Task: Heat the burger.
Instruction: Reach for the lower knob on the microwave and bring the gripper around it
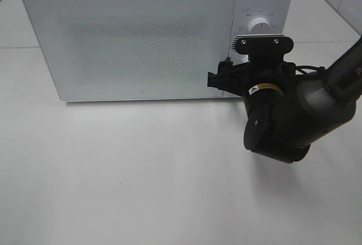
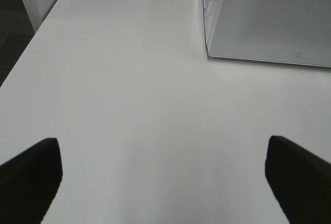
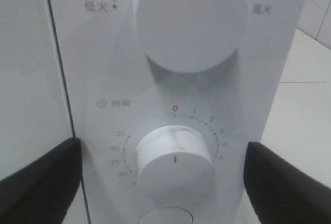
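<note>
The burger is hidden from every view. The white microwave (image 1: pixel 141 35) stands at the back of the table with its frosted door shut. My right gripper (image 1: pixel 229 75) is open in front of the control panel, at the lower timer knob (image 3: pixel 176 162). In the right wrist view its two dark fingers (image 3: pixel 41 182) stand on either side of that knob, apart from it. The power knob (image 3: pixel 191 22) sits above. My left gripper (image 2: pixel 164 182) is open over bare table, with the microwave's corner (image 2: pixel 269 22) farther off.
The white table (image 1: pixel 141 171) spreads in front of the microwave. In the left wrist view the table's edge (image 2: pixel 20 58) drops to a dark floor. The right arm's black body (image 1: pixel 283 120) hangs over the table's right side.
</note>
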Robot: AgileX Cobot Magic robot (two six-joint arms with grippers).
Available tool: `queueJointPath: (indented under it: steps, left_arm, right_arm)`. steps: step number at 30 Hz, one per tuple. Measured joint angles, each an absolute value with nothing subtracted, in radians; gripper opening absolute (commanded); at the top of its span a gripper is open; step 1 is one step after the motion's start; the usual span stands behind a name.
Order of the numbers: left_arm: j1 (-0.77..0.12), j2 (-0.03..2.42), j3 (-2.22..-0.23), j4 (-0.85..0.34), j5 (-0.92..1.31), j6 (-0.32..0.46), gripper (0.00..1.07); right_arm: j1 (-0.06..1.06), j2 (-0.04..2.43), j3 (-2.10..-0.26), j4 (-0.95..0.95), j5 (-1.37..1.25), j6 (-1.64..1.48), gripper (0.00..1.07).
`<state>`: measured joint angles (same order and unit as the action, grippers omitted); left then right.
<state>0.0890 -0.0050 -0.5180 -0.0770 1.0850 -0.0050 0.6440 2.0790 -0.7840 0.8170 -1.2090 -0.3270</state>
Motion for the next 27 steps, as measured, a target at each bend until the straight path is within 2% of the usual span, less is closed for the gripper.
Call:
queueJointPath:
  steps: [19,24,26,27]
  left_arm:
    - [0.089,-0.005,-0.518,-0.077,1.085,-0.005,1.01]
    - [0.089,-0.005,-0.518,-0.077,1.085,0.0,1.01]
    - [0.089,-0.005,-0.518,-0.077,1.085,-0.005,1.01]
    - [0.089,-0.005,-0.518,-0.077,1.085,-0.005,1.01]
  right_arm:
    - [0.625,2.081,-0.782,0.775,-1.193,-0.317,0.76]
    - [0.624,2.081,-0.782,0.768,-1.189,-0.316,0.69]
    - [0.624,2.081,-0.782,0.756,-1.187,-0.316,0.59]
    - [0.624,2.081,-0.782,0.756,-1.187,-0.316,0.59]
